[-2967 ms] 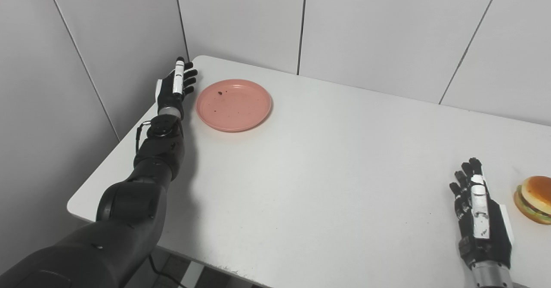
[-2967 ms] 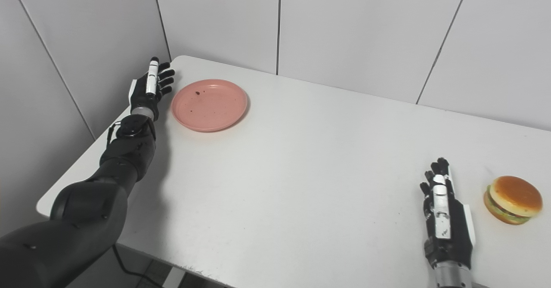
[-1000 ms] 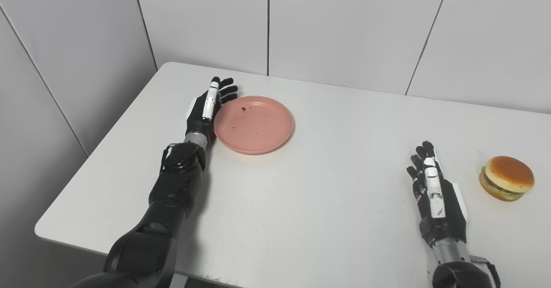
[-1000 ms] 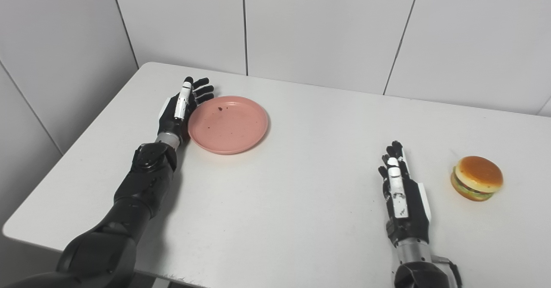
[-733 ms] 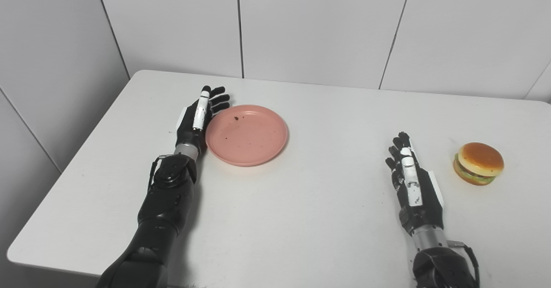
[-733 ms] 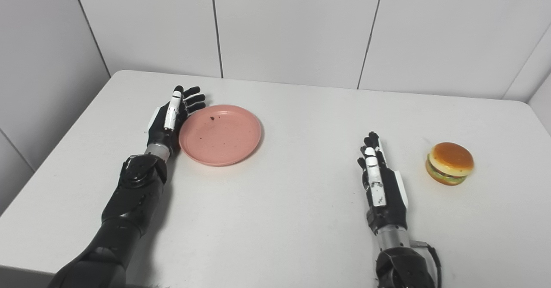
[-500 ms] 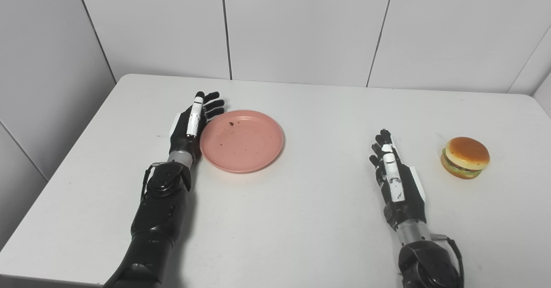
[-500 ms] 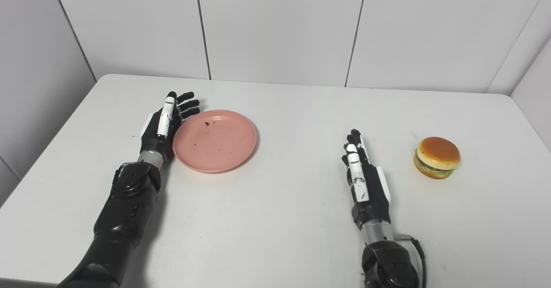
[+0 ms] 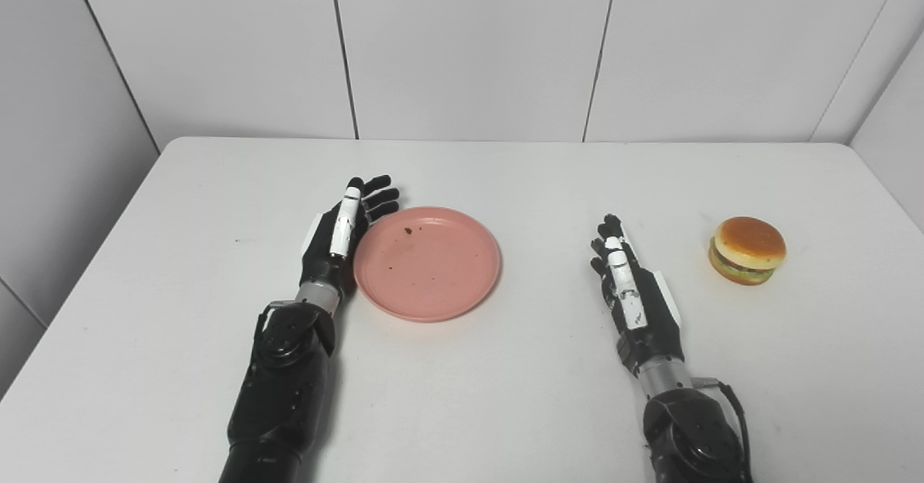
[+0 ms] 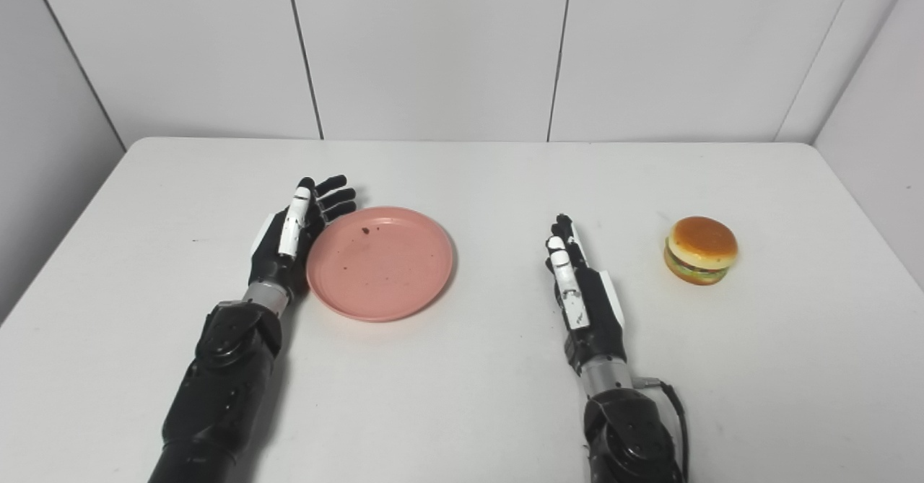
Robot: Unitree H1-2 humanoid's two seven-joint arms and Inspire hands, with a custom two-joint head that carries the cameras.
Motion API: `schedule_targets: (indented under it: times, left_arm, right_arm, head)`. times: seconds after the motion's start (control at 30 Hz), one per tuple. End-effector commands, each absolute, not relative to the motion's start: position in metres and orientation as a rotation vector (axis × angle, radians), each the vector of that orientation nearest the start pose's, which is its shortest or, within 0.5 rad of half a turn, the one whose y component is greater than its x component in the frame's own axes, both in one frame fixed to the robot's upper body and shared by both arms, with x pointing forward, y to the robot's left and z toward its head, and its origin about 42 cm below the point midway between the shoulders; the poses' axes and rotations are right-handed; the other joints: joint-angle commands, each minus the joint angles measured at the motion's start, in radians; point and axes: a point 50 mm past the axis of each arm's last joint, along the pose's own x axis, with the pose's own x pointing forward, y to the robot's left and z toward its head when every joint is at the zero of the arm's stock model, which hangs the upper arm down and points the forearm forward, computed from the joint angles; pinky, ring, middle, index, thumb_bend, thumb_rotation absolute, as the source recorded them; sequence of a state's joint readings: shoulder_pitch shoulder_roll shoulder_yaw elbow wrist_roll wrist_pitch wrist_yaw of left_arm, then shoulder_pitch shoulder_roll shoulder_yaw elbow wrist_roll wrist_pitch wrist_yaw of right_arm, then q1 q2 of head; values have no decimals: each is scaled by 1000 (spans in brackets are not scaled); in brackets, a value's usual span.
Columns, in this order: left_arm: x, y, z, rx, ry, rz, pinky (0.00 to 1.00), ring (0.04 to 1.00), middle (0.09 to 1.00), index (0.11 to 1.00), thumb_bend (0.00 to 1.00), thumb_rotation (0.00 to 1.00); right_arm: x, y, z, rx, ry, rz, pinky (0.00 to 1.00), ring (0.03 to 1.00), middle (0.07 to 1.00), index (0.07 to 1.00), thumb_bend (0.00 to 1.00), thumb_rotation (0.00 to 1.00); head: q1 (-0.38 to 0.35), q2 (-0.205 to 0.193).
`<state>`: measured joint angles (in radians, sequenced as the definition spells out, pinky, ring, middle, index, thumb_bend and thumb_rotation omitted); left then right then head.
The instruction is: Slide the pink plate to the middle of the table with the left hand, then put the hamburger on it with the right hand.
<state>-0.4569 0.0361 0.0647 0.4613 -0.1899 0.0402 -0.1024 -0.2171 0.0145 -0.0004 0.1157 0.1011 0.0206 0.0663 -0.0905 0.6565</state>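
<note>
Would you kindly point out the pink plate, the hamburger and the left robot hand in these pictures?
pink plate point(image 9: 440, 273), left eye view, on its bare inner floor.
hamburger point(image 9: 748, 241), left eye view, on the top bun.
left robot hand point(image 9: 338, 237), left eye view, on the back of the hand.

Pink plate point(image 9: 427, 263), tan-bunned hamburger point(image 9: 747, 250), white table point(image 9: 505, 389), black-and-white hands.

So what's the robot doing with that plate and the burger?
The left robot hand is open and pressed edge-on against the left side of the pink plate, the way you would push it across the white table. The plate is empty apart from a few dark crumbs. The right robot hand rests open on the table, holding nothing. The burger sits off to its right, untouched.
</note>
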Motion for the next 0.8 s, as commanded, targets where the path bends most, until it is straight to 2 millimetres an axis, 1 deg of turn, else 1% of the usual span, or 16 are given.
schedule_targets:
  times: [0.0, 0.1, 0.3, 0.4, 0.5, 0.77]
  left_arm:
    - [421, 184, 119, -165, 95, -180, 758, 788, 769, 741, 436, 985]
    - [415, 175, 118, -179, 93, -201, 788, 803, 776, 750, 407, 1000]
    - [403, 160, 114, -169, 95, -249, 797, 807, 784, 761, 408, 1000]
    - [400, 156, 110, -167, 95, -269, 785, 808, 787, 765, 427, 1000]
    - [397, 151, 110, -184, 109, -288, 799, 820, 800, 779, 424, 1000]
    - [385, 142, 107, -207, 104, -291, 772, 805, 793, 769, 416, 1000]
  right_arm:
    - [362, -180, 150, 110, -181, 143, 1000, 986, 998, 998, 539, 916]
    - [362, -181, 149, 115, -183, 145, 999, 984, 999, 998, 525, 923]
    - [363, -182, 148, 106, -180, 145, 1000, 987, 999, 997, 533, 917]
    - [362, -182, 148, 103, -179, 144, 1000, 982, 996, 994, 536, 920]
    - [362, -182, 149, 112, -179, 144, 1000, 980, 995, 991, 524, 919]
    - [363, -184, 148, 115, -181, 148, 1000, 991, 1000, 1000, 533, 911]
  head:
    - [4, -2]
    - [3, -2]
    - [2, -4]
    - [3, -2]
    - [5, -1]
    - [2, 1]
